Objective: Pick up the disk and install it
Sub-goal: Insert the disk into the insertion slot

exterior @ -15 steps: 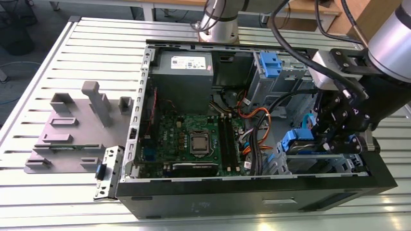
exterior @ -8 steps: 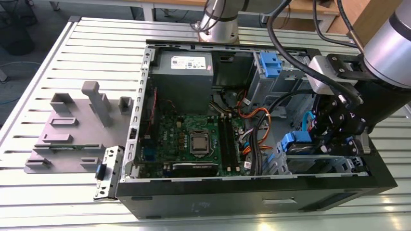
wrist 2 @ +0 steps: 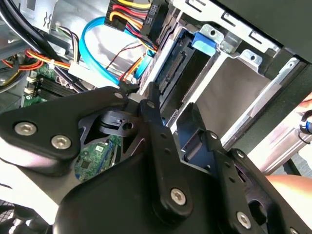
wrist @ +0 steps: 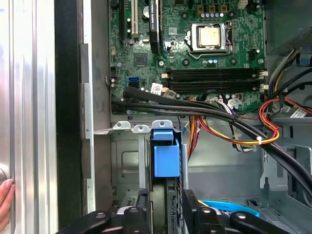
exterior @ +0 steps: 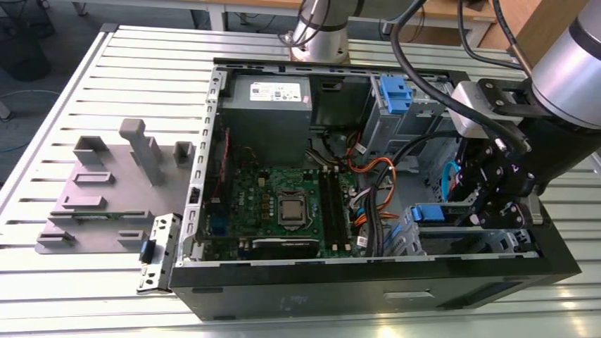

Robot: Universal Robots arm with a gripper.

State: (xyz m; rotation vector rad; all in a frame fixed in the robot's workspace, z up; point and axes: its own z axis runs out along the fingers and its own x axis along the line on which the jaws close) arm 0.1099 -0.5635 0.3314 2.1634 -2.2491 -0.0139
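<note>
Slatted metal table (exterior: 112, 70), open computer case (exterior: 376, 296) lying on it. Disk (wrist: 165, 161) stands on edge in drive bay (wrist: 219, 170) toward exterior view's right, blue handle end facing motherboard (wrist: 195, 63). Gripper (wrist: 166, 210) straddles it, fingers (wrist: 189, 209) drawn in narrow against both flanks, apparently clamping it. Black cable bundle (wrist: 195, 111) passes just beside handle. Risks: slight tilt jams rails in bay; cables snag; thin pinch lets disk slip.
</note>
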